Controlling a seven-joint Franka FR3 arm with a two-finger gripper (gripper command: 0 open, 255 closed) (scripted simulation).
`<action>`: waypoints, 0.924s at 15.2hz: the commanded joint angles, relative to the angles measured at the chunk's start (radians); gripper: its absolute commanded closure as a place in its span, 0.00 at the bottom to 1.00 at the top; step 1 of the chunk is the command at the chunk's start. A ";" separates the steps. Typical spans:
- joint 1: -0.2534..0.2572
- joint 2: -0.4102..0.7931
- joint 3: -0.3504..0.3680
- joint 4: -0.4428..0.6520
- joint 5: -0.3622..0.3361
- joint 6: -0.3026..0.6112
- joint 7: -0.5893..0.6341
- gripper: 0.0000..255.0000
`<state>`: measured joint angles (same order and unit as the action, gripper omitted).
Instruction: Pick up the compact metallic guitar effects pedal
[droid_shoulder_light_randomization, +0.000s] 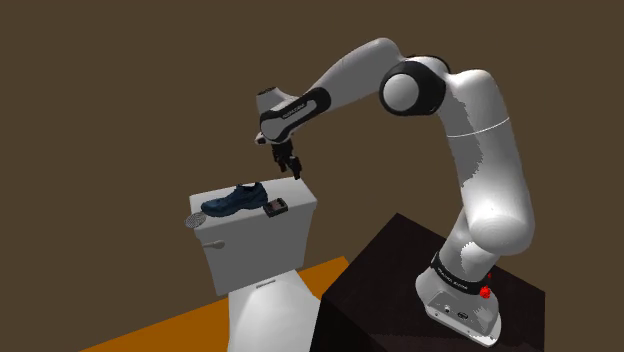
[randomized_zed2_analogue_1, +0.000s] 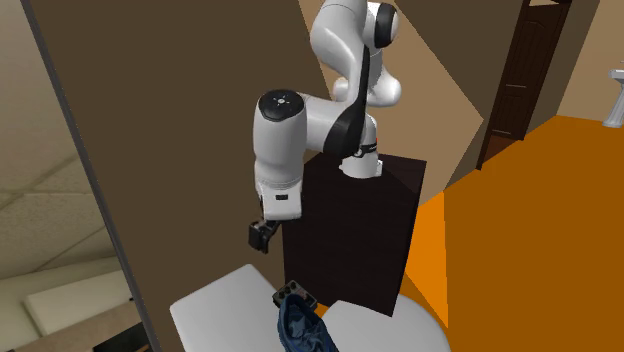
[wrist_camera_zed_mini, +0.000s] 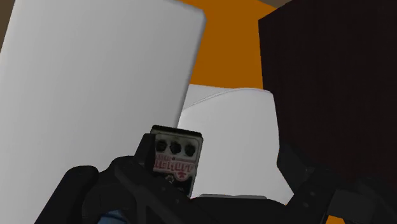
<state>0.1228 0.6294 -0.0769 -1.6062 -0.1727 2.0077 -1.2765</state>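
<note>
A small silvery pedal (droid_shoulder_light_randomization: 276, 208) with black knobs and red lettering lies on the white toilet tank lid (droid_shoulder_light_randomization: 303, 193), touching the heel end of a dark blue shoe (droid_shoulder_light_randomization: 235, 200). My gripper (droid_shoulder_light_randomization: 290, 166) hangs open a short way above the lid, just past the pedal toward the shoulder view's right. In the wrist view the pedal (wrist_camera_zed_mini: 176, 158) sits beyond the gripper (wrist_camera_zed_mini: 197, 194), between the two spread fingers and untouched. In the second exterior view the gripper (randomized_zed2_analogue_1: 262, 237) hovers above the pedal (randomized_zed2_analogue_1: 296, 293) and the shoe (randomized_zed2_analogue_1: 300, 328).
The toilet bowl's white cover (droid_shoulder_light_randomization: 268, 302) is below the tank, on an orange floor (droid_shoulder_light_randomization: 180, 325). A grey flush knob (droid_shoulder_light_randomization: 195, 217) sticks out at the tank's left end. My dark stand (droid_shoulder_light_randomization: 385, 275) is close beside the toilet. A brown wall is behind.
</note>
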 joint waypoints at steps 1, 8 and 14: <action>0.004 0.069 0.010 0.053 -0.019 0.002 -0.045 0.00; 0.034 0.299 0.037 0.257 -0.074 -0.013 -0.162 0.00; 0.033 0.362 0.036 0.283 -0.075 0.022 -0.153 0.00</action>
<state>0.1541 0.9763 -0.0422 -1.3296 -0.2485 2.0244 -1.4318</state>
